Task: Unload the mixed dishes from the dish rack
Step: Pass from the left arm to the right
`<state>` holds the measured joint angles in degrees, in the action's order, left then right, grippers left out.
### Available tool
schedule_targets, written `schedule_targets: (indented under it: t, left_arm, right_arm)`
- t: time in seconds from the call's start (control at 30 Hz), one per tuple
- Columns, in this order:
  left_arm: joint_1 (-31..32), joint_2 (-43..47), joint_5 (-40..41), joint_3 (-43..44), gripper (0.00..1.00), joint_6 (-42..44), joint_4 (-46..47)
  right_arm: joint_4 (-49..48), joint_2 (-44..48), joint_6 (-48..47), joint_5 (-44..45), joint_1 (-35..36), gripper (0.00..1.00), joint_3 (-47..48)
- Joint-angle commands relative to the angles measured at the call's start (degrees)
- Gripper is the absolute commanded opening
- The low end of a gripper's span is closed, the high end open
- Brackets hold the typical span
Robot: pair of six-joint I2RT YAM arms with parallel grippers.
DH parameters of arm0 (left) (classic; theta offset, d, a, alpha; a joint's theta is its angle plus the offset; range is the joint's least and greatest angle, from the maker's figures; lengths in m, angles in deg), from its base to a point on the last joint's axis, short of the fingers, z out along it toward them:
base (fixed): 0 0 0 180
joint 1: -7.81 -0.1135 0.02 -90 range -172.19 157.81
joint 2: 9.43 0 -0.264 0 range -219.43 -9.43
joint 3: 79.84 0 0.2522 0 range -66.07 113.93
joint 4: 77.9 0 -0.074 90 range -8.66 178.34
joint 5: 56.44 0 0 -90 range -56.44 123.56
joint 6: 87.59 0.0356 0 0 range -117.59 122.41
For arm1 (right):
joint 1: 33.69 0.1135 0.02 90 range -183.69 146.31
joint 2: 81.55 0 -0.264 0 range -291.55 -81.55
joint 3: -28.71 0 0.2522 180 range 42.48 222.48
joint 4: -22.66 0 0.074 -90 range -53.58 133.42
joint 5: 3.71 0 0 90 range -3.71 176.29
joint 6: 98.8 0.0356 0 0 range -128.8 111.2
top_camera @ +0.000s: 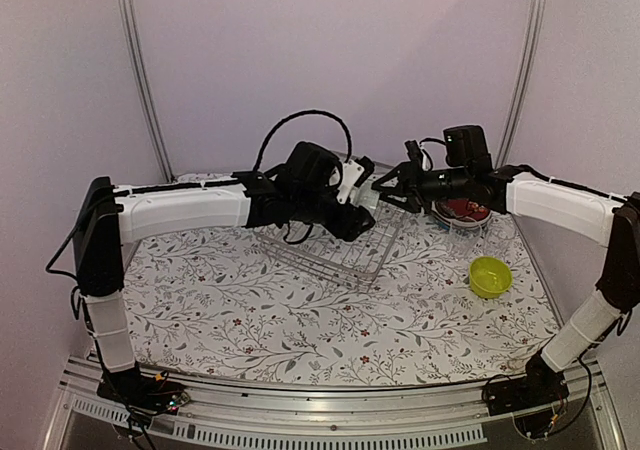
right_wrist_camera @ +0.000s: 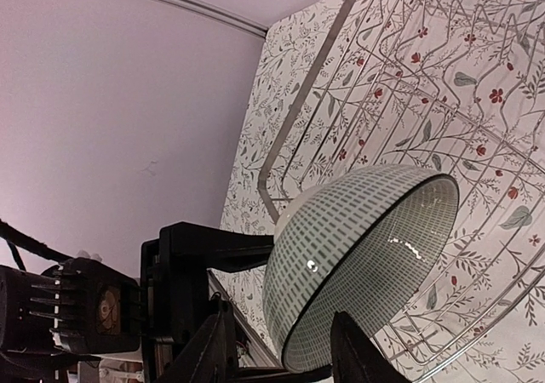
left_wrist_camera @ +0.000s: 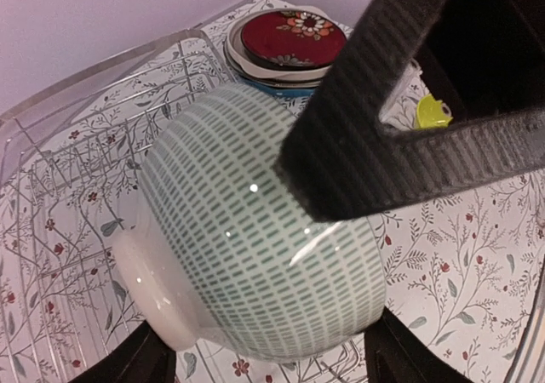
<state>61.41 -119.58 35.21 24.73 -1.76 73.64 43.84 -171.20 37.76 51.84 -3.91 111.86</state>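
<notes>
While my left gripper (left_wrist_camera: 272,357) clamps the pale bowl (left_wrist_camera: 255,247) over the dish rack (top_camera: 330,255), frame ctr, right gripper (right_wrist_camera: 285,353) straddles its rim, can't tell if gripping; plates (top_camera: 462,210) & yellow-green bowl (top_camera: 490,275) already out, right side. Prob. last dish.

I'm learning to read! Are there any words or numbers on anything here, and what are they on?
No text can be read in any view.
The pale bowl has only green dashes, no letters.
The dark red plate has only painted flowers.
The tablecloth has only leaves and flowers.
</notes>
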Motion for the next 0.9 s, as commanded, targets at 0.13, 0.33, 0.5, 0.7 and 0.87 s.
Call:
schedule_targets:
  t: [0.13,0.33,0.5,0.7,0.87]
  left_arm:
    - [0.98,4.63,-1.21,-2.19,0.56,-0.68,7.36]
    - [1.06,5.15,-1.06,-3.18,0.56,-0.67,8.62]
    - [1.06,5.88,-0.62,-4.34,0.56,-0.78,10.09]
    - [1.06,7.23,0.42,-5.54,0.88,-0.33,9.99]
    - [0.89,9.41,2.52,-7.15,0.99,0.68,10.01]
  right_arm:
    - [-6.6,-2.4,4.24,-2.56,0.73,0.28,0.76]
    - [-10.96,-3.3,7.11,-3.99,1.09,0.14,0.12]
    - [-12.38,-3.61,8.64,-3.95,1.2,0.0,-0.61]
    - [-11.92,-2.11,8.51,-3.53,1.03,0.0,-0.57]
    - [-8.58,0.12,6.98,-3.34,-0.19,0.0,-0.03]
